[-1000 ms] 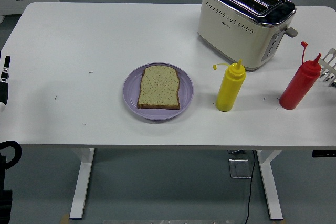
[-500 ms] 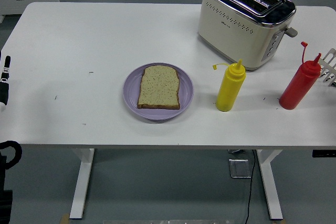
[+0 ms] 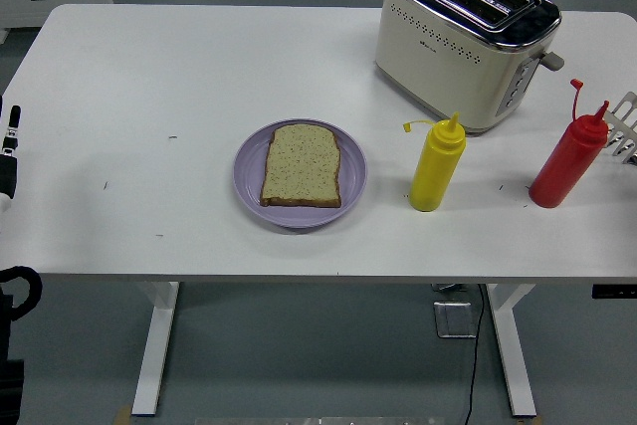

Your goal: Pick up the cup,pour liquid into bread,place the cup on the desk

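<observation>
a: no cup anywhere on the table (image 3: pixel 149 77) — the pourable things are two squeeze bottles. yellow bottle (image 3: pixel 436 165) stands upright just right of the purple plate (image 3: pixel 249 171), red bottle (image 3: pixel 568 160) further right, near the table's right edge.

b: bread?

a: one slice of bread (image 3: pixel 302 165) lying flat on the plate, centre of the table, nothing on it yet.

b: how'd the bottles handle?

a: my guess — light, soft plastic, smooth so a bit slippery, and they'll squirt if squeezed hard. take hold round the mid-body, below the nozzle. both caps look flipped open, so keep them upright till over the bread.

b: hands?

a: left hand (image 3: pixel 9 151) is a sliver at the left edge, well apart from everything, can't tell its state. right hand's fingers are out of view — can't tell whether released or clenched.

b: room?

a: toaster (image 3: pixel 465 39) sits close behind the yellow bottle, so come in from the front or side. left half is open. the red bottle sits close to the table edge.
</observation>
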Available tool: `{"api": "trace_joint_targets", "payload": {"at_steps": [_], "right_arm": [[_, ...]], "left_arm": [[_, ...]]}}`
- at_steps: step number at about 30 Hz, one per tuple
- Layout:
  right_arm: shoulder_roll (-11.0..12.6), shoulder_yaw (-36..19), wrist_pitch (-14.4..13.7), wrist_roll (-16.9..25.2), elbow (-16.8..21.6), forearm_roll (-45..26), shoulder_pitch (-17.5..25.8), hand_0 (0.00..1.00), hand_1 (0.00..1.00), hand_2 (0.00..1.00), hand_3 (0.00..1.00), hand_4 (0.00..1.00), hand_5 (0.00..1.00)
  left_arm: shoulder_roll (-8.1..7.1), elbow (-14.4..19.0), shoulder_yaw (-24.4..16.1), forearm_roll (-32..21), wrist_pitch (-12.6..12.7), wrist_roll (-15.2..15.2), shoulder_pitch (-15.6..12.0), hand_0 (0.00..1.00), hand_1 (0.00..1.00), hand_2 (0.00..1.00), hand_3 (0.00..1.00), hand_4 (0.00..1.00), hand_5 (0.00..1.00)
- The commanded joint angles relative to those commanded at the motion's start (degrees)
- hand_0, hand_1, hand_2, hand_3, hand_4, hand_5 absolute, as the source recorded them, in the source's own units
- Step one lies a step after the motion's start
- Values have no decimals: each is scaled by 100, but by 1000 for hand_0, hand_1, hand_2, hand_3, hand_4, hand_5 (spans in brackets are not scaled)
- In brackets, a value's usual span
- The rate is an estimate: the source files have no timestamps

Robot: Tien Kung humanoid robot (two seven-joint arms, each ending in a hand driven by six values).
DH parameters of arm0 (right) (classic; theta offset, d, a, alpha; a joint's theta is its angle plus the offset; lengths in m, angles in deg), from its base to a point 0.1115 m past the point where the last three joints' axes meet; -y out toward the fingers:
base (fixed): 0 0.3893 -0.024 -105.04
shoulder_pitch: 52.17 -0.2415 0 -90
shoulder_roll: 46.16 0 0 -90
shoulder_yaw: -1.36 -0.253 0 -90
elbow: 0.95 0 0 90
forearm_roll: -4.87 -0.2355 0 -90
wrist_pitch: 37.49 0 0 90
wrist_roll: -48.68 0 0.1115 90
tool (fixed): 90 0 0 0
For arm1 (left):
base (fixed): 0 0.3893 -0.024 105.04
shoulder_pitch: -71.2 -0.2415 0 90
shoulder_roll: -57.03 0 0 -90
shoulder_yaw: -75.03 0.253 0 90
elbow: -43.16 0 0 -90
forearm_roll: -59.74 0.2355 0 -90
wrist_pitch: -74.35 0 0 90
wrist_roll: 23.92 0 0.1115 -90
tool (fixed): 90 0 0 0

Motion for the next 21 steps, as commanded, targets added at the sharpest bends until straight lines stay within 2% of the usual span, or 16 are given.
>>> {"api": "trace_joint_targets", "payload": {"at_steps": [21], "right_arm": [[-18, 78, -6, -2, -10, -5, 31, 724, 656, 678, 724, 624, 740]], "left_arm": [[0, -11, 60, -9, 3, 1, -44, 789, 754, 749, 685, 567, 998]]}}
